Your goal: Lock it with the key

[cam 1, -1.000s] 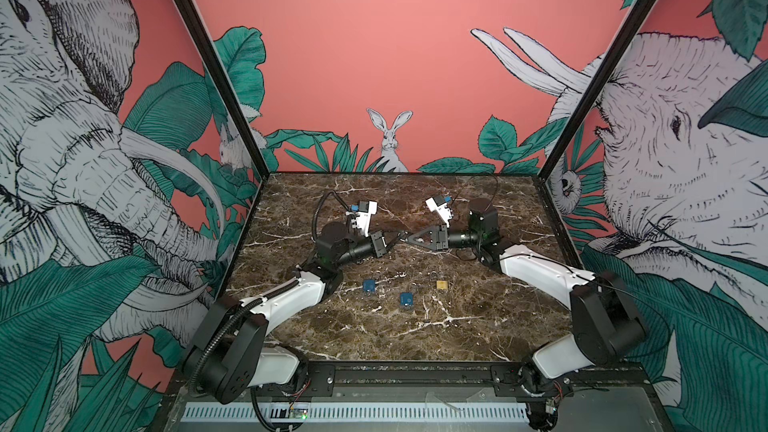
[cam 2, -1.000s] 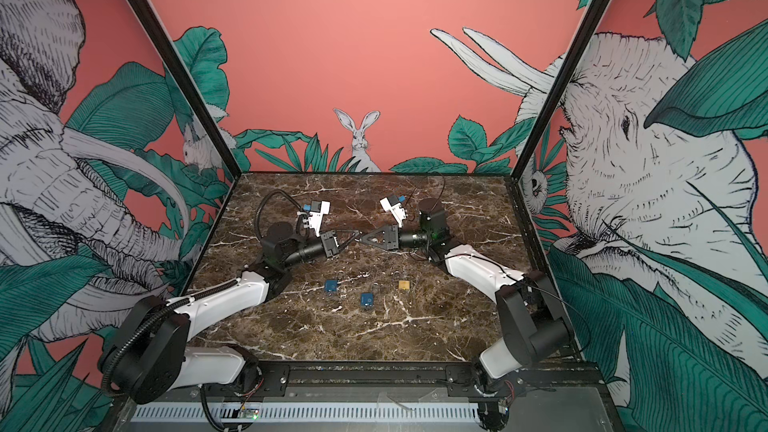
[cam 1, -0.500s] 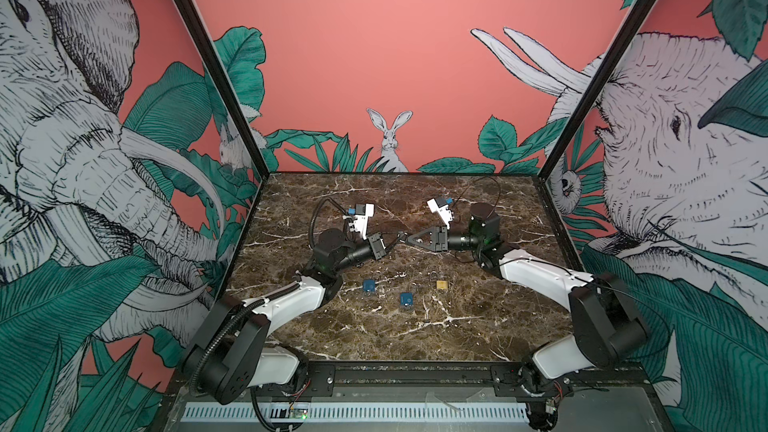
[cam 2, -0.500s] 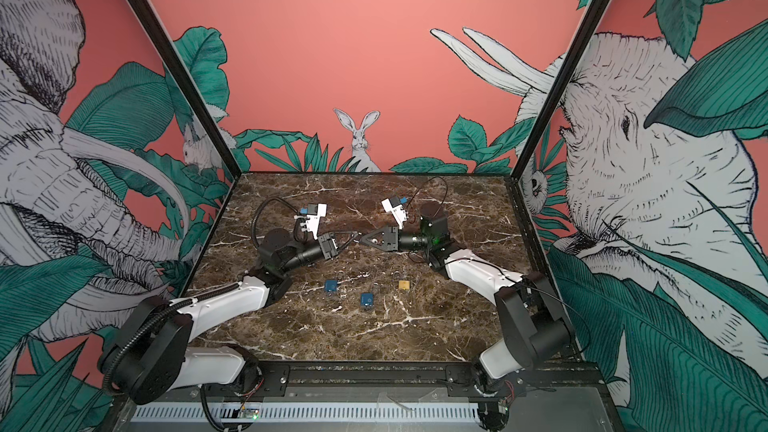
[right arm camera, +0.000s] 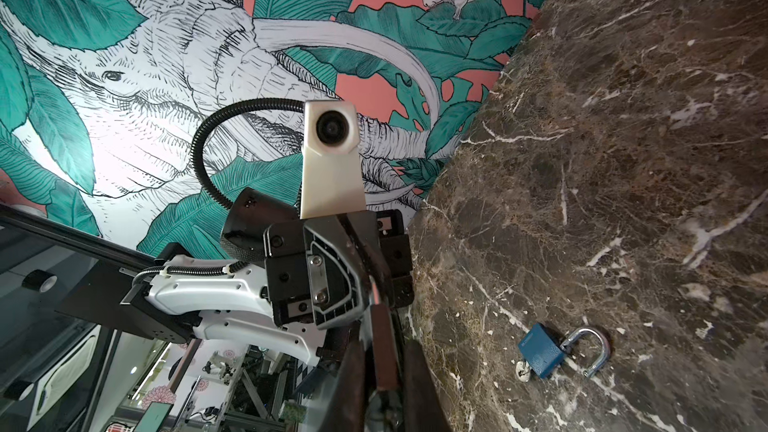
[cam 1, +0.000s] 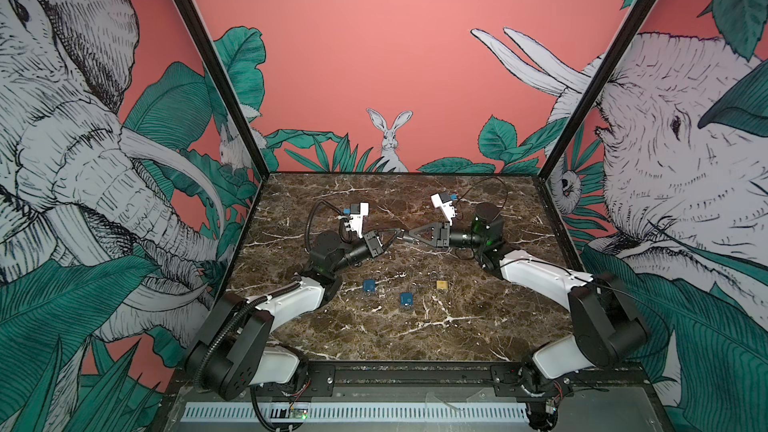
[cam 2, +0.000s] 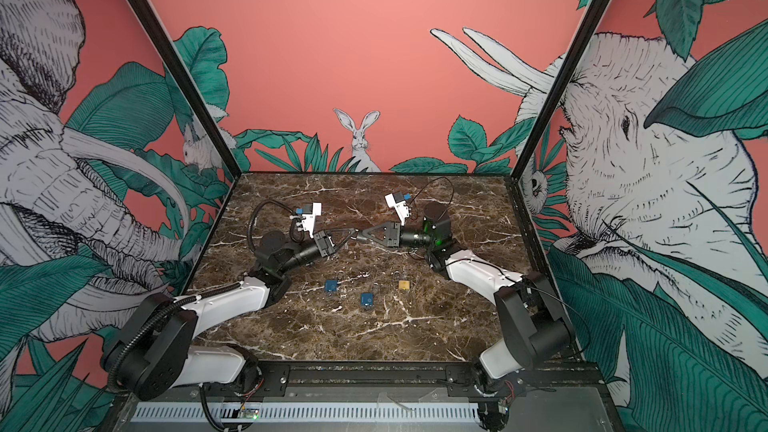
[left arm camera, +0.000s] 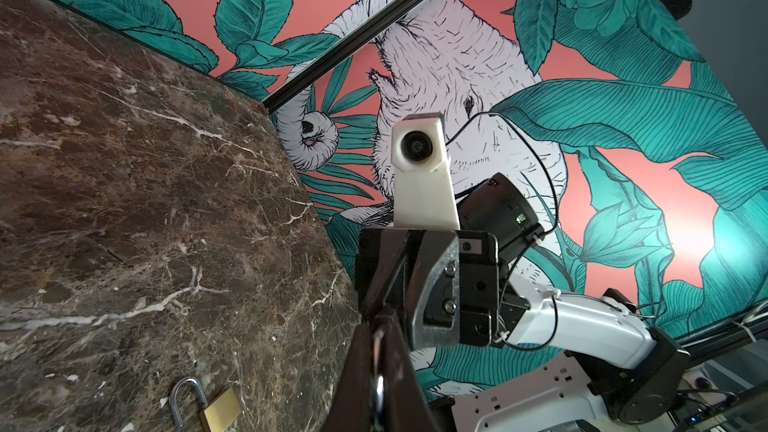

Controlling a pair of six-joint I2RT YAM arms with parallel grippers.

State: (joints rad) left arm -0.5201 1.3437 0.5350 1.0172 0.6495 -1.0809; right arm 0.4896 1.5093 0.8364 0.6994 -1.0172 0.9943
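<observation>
Polished brown marble table (cam 1: 478, 338), white-veined; above its far middle the left claw (cam 1: 392, 234) and right claw (cam 1: 405, 236) meet tip to tip, clear of the surface. Nearer than the tips and well apart from them, three small squarish padlocks lie in a loose row: blue padlock (cam 1: 368, 285) left, second blue padlock (cam 1: 406, 299) nearest, brass padlock (cam 1: 441, 284) right; wrist views show the brass one and one blue with steel shackles swung open. Left claw is pinched tight on a thin bright metal key (left arm camera: 377, 371); whether the right claw's dark fingers grip it, cannot tell.
</observation>
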